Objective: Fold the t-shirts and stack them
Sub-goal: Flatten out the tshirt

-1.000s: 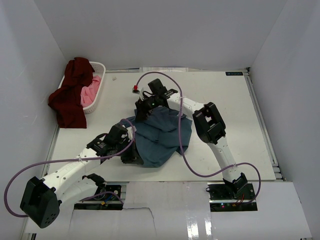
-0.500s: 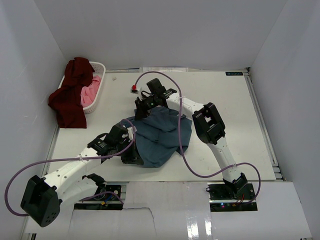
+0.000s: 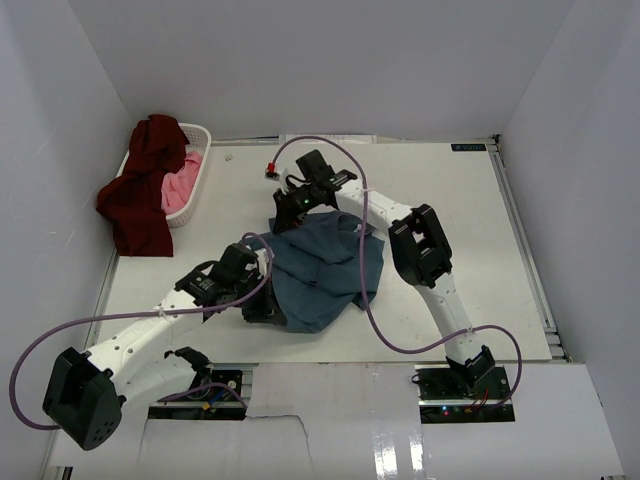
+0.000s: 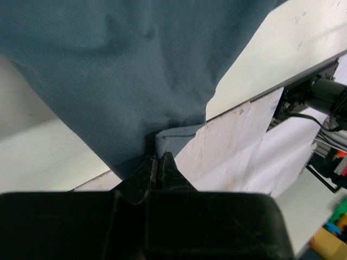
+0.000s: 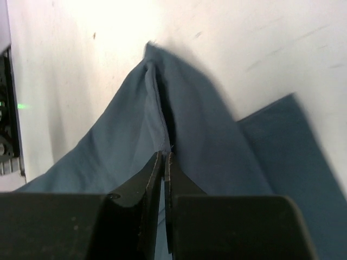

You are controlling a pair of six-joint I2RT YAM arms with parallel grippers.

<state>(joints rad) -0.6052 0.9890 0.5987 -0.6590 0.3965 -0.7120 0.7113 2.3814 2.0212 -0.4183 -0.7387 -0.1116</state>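
Basically, the teal t-shirt (image 3: pixel 325 270) lay bunched in a heap on the bench (image 3: pixel 480 250), between the two arms. The left claw (image 4: pixel 160 161) was pinched shut on a folded edge at the shirt's near-left side, close to the bench's front lip. The right claw (image 5: pixel 164 156) was clamped on a ridge of cloth at the far side, with the fabric tenting up into the fingers. The cloth looked light, limp and not slippery — it would likely sag and crease wherever unsupported. The best holds are probably at corners or seams, shoulders or hem, kept taut between both claws. The maroon t-shirt (image 3: pixel 138 200) hung over the rim of the white basket (image 3: pixel 203 150) at far left, with the pink t-shirt (image 3: pixel 182 185) inside it — both well apart from the teal one. The right arm's purple cable (image 3: pixel 360 285) draped across the teal cloth and looked like the main snag risk.
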